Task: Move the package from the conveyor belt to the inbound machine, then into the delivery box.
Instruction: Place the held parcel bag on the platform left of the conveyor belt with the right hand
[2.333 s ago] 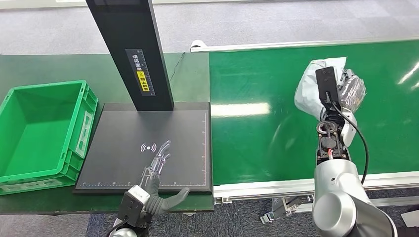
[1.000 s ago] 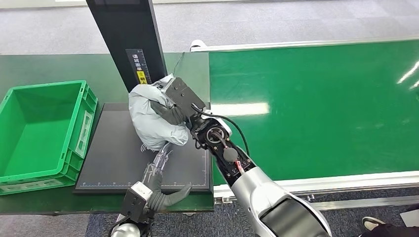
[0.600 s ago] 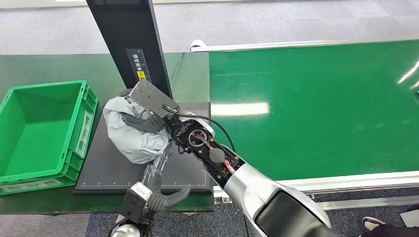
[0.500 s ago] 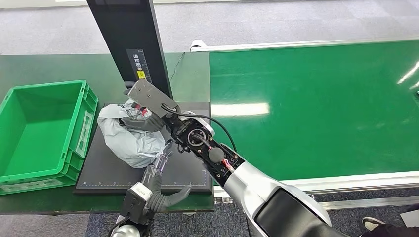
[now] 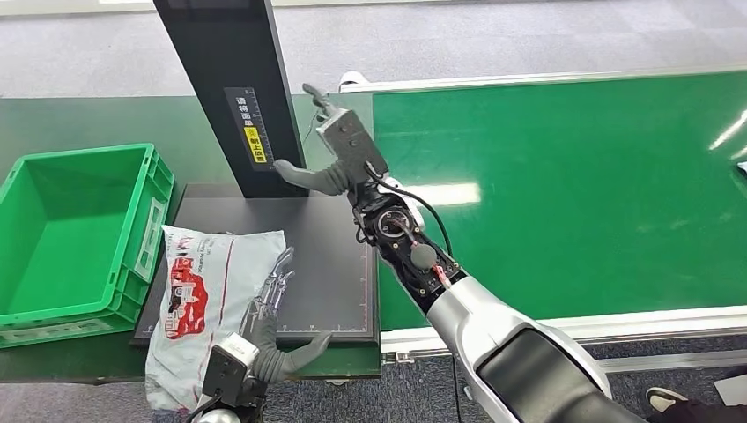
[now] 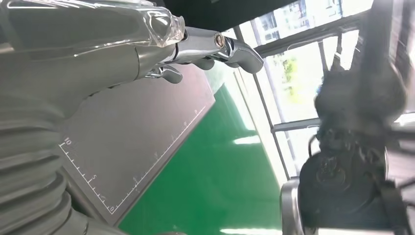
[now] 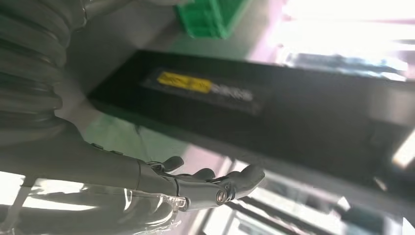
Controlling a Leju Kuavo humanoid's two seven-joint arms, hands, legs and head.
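Package (image 5: 204, 300) lies flat on the left part of the inbound machine (image 5: 326, 264), its long axis running from the machine's middle toward the robot and overhanging the worktop (image 5: 79, 361) edge. Left hand (image 5: 264, 339), empty with fingers spread, seems to touch its right edge and is far nearer than the raised, empty right hand (image 5: 330, 154); the delivery box (image 5: 66, 229) sits just left.

Bright, belt glare, blurred wrist views

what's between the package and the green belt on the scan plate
In the head view, the left hand and bare black plate separate the package from the belt.
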